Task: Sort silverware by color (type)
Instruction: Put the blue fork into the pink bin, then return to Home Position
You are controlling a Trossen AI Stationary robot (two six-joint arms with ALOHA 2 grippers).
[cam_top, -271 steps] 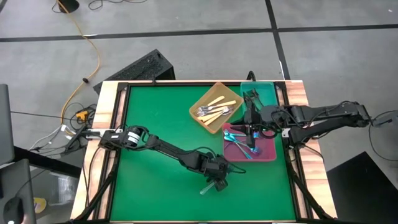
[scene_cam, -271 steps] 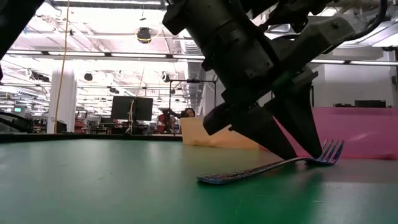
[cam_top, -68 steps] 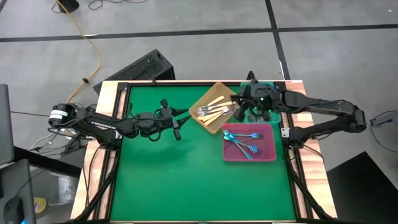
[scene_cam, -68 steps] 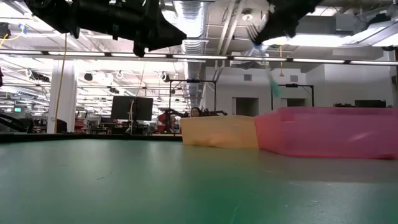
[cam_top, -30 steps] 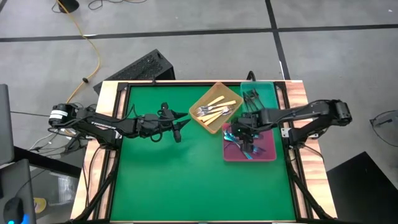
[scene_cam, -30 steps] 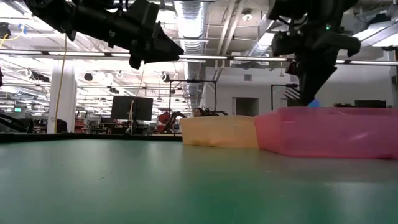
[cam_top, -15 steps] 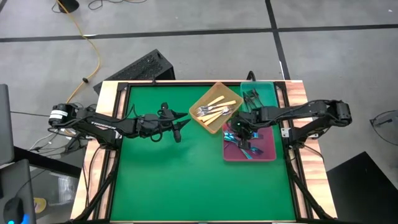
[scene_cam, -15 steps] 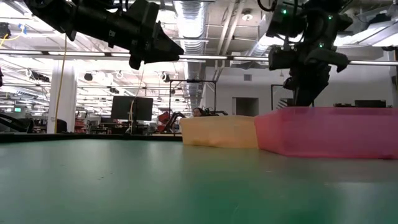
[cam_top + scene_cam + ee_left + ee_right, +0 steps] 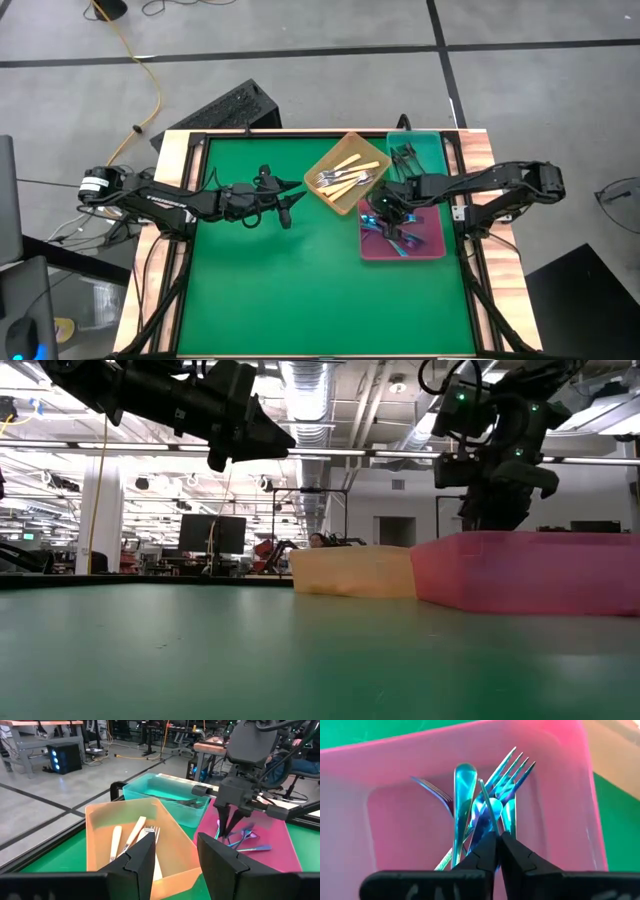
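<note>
Hanging over the pink tray (image 9: 433, 243), the right gripper (image 9: 496, 837) is seen pinched almost shut above the blue-teal forks (image 9: 485, 805) piled inside, gripping none clearly, while the left gripper (image 9: 288, 203) is held parted beside the orange tray (image 9: 325, 195) of cream-handled forks (image 9: 131, 836).

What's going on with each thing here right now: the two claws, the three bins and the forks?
Left gripper: fingers open, empty, raised above the mat.
Right gripper: fingers shut, over the pink tray.
Orange tray: holds cream-handled forks.
Pink tray: holds blue-teal forks, piled together.
Teal tray: holds black forks.
Green mat: no forks lying on it.
</note>
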